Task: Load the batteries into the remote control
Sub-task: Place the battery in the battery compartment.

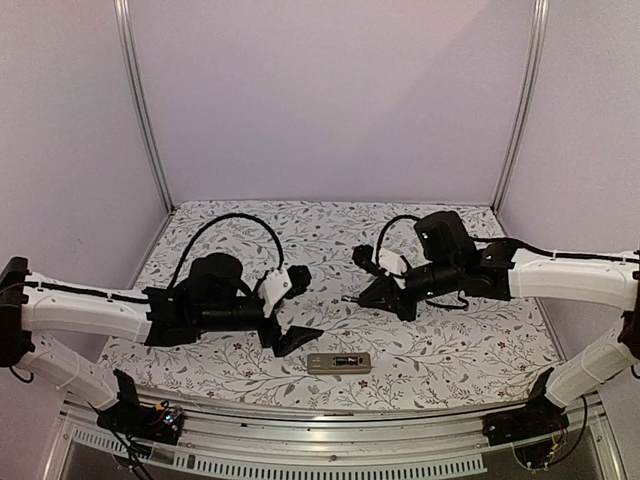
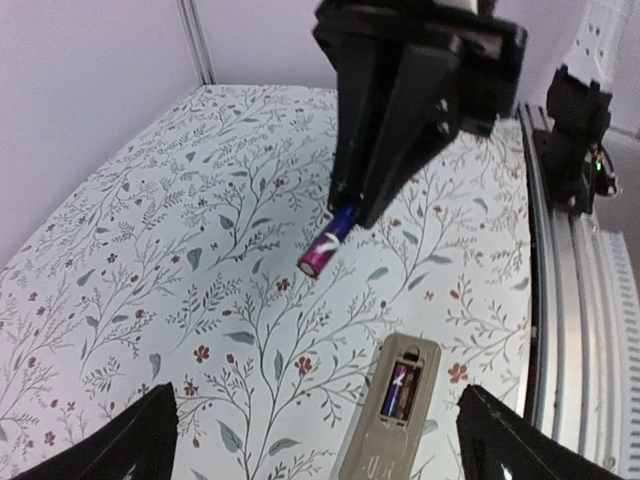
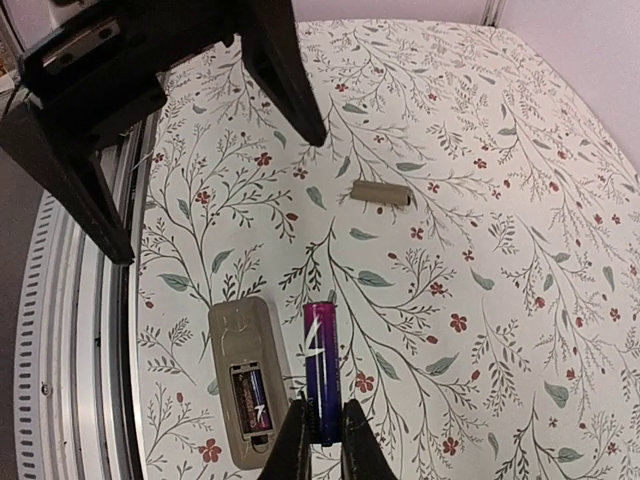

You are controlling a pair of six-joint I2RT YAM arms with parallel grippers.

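Right wrist view: the right gripper (image 3: 327, 440) is clamped narrowly on the first battery (image 3: 320, 365), a dark blue-violet cell with a white lightning mark. The cell is gripped at one end and projects forward from the fingertips. Just beside it in this view lies the remote control (image 3: 240, 330), tan back upward, on the floral table (image 3: 480, 150). The second battery (image 3: 254, 398) sits inside the remote control's dark recess. A small tan cover panel (image 3: 380, 193) lies apart from the remote control, farther out on the table.

Left wrist view: the left gripper (image 2: 325, 445) stands wide. Its two fingers occupy the lower corners of the frame and nothing is between them. The first battery hangs tilted from the right gripper, magenta end lowest, clear of the table and of the remote control.

Top external view: the remote control lies close to the near edge of the table, between the two arms. The left gripper is just beside it. The right gripper is farther back.
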